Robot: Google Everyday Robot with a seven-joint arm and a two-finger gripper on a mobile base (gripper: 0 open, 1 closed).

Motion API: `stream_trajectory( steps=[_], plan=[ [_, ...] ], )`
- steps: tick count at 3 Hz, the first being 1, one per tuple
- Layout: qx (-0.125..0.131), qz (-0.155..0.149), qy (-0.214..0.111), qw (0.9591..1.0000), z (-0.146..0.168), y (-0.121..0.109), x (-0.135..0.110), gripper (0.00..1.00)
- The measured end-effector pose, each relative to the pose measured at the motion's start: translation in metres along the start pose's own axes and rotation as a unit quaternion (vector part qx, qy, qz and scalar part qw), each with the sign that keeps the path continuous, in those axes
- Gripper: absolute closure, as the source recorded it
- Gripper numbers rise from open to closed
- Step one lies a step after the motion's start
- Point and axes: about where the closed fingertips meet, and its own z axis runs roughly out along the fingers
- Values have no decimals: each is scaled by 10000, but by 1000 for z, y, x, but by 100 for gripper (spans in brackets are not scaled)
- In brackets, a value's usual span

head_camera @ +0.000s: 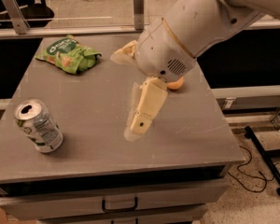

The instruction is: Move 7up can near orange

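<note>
The 7up can (38, 126), silver with a green and white label and an open top, stands near the front left edge of the grey table (93, 101). The orange (178, 83) lies at the right middle of the table, mostly hidden behind my arm, with only a small slice showing. My gripper (124, 94) hangs over the middle of the table, between the can and the orange. It is open and empty, with one cream finger (143, 111) pointing down toward the tabletop. The gripper is well to the right of the can.
A flat green snack bag (68, 55) lies at the back left of the table. A glass rail with metal posts (138, 1) runs behind the table. A drawer with a handle (119, 203) sits under the front edge. Cables lie on the floor at right.
</note>
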Motion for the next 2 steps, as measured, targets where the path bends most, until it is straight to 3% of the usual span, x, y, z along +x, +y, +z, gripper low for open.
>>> stream_trajectory(
  steps=[2],
  plan=[
    [-174, -46, -902, 9958, 83, -13, -20, 0]
  ],
)
